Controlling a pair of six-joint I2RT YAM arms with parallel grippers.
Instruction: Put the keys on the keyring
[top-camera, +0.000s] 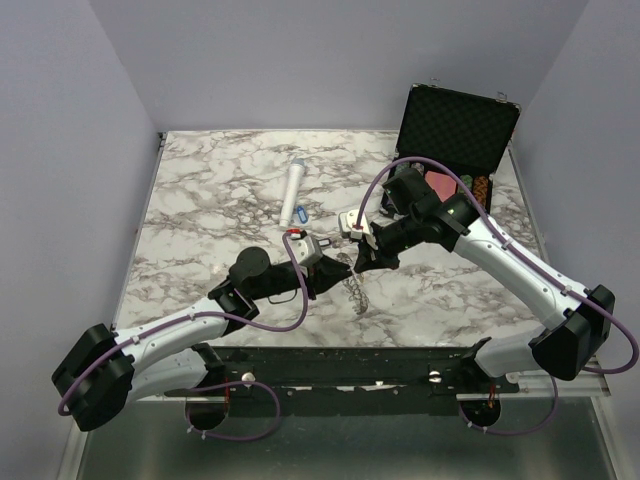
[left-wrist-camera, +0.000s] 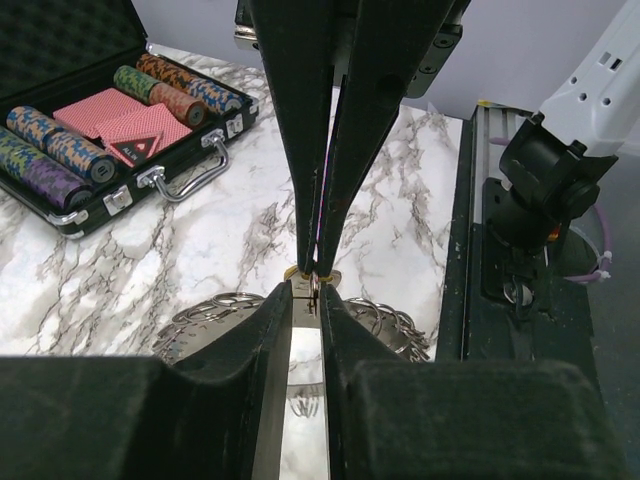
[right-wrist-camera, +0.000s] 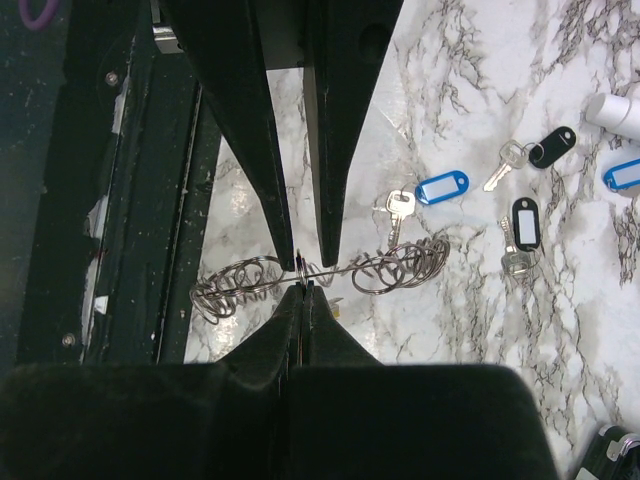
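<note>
Right claw (right-wrist-camera: 303, 292): pressed together, pinching the wire at mid-length.
Keyring (right-wrist-camera: 398, 268): stretched sideways, coils bunched either side of those tips.
Left claw (left-wrist-camera: 305, 305): fingers narrowly apart, meeting the right's tips at the wire; grip could not be told.
Keys (right-wrist-camera: 438, 189): loose on the marble table (right-wrist-camera: 470, 340), just beyond the ring.

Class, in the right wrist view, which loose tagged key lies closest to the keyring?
The key with the whole blue tag, lying right beside the keyring. Both black-tagged keys and the cut-off blue tag lie farther right.
</note>
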